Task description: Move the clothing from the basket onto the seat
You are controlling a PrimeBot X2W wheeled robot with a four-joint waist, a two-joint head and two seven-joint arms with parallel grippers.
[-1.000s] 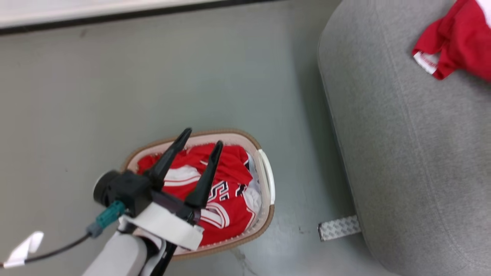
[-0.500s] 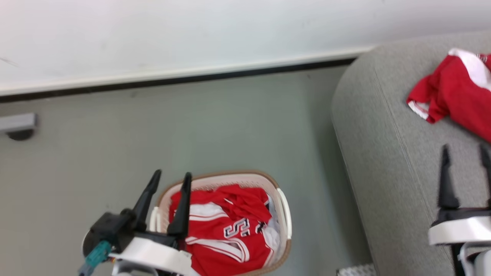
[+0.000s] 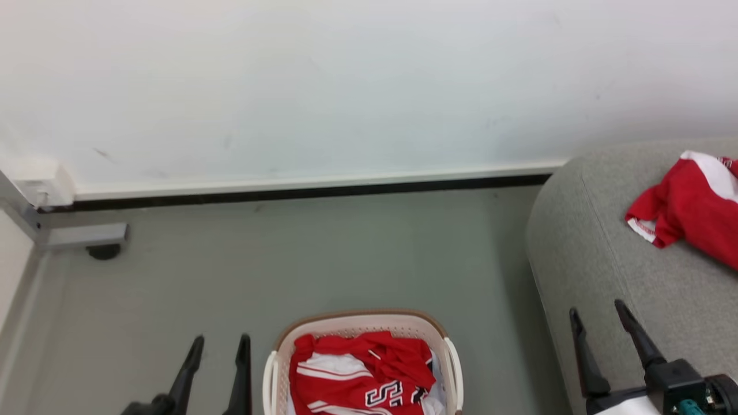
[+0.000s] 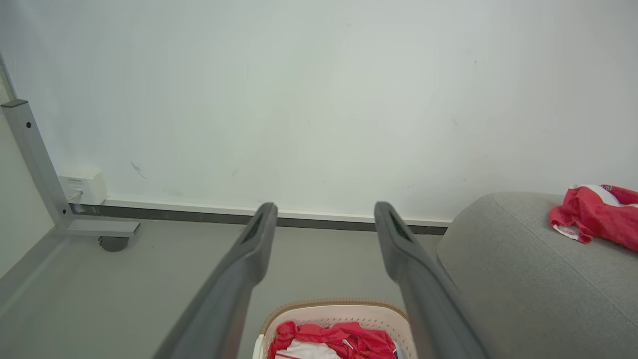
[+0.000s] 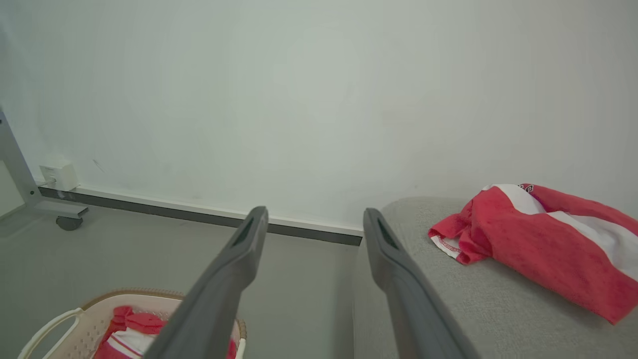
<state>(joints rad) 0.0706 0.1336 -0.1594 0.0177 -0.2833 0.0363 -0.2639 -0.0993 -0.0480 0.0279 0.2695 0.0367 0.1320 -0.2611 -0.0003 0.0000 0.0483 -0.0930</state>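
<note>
The cream basket (image 3: pixel 360 323) with its brown rim stands on the floor at the bottom middle of the head view, holding red jerseys (image 3: pixel 363 372) with white stripes and black-and-white numerals. A second red jersey (image 3: pixel 689 210) lies on the grey seat (image 3: pixel 599 259) at the right. My left gripper (image 3: pixel 220 344) is open and empty, raised to the left of the basket. My right gripper (image 3: pixel 597 308) is open and empty over the seat's front edge. The wrist views show the basket (image 4: pixel 339 311) (image 5: pixel 99 304), the seat (image 4: pixel 498 239) (image 5: pixel 448 284) and the jersey on it (image 4: pixel 593 214) (image 5: pixel 528 239).
A white wall with a dark skirting (image 3: pixel 311 193) runs behind. A grey metal frame foot on a caster (image 3: pixel 86 239) and a white wall box (image 3: pixel 40 181) stand at the far left. Grey floor (image 3: pixel 323 253) lies between wall and basket.
The head camera has tilted up, so the wall now fills the top. My left gripper has moved away from above the basket and come back to its left, empty. My right gripper has come into view.
</note>
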